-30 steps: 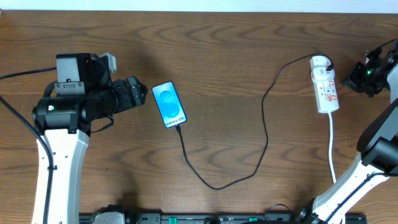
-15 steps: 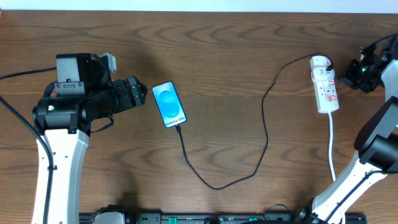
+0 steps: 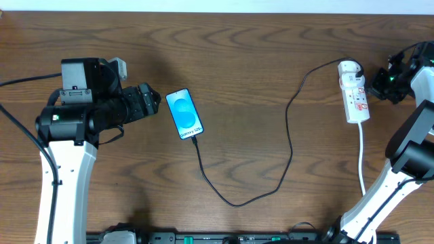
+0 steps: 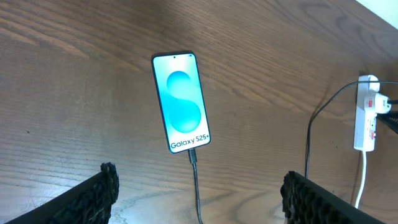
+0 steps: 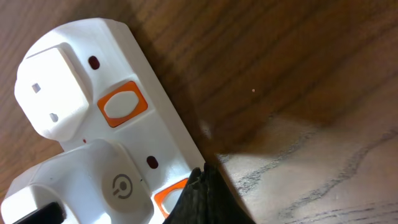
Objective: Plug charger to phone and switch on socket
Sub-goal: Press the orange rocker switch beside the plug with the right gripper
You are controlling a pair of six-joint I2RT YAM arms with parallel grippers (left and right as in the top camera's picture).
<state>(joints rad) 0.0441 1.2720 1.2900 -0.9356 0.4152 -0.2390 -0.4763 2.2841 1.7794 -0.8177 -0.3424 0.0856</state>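
Note:
The phone (image 3: 184, 114) lies face up with its blue screen lit; it also shows in the left wrist view (image 4: 180, 102). The charger (image 3: 234, 202), a thin black cable, runs from the phone's lower edge (image 4: 193, 155) in a loop to the socket's far end. The socket (image 3: 354, 91) is a white strip at the right. Close up, the socket (image 5: 87, 130) shows orange switches (image 5: 121, 104). My left gripper (image 3: 154, 102) is open and empty just left of the phone, its fingers (image 4: 199, 199) clear of the cable. My right gripper (image 3: 377, 83) is shut, its tip (image 5: 205, 193) at the socket's edge by a second orange switch (image 5: 169, 198).
A white plug block (image 5: 53, 93) sits in the socket's end outlet. The socket's white cord (image 3: 362, 159) runs toward the table's front edge. The wooden table (image 3: 271, 41) carries nothing else.
My right gripper has moved a little left, closer to the socket. The left arm, phone and cable have not moved.

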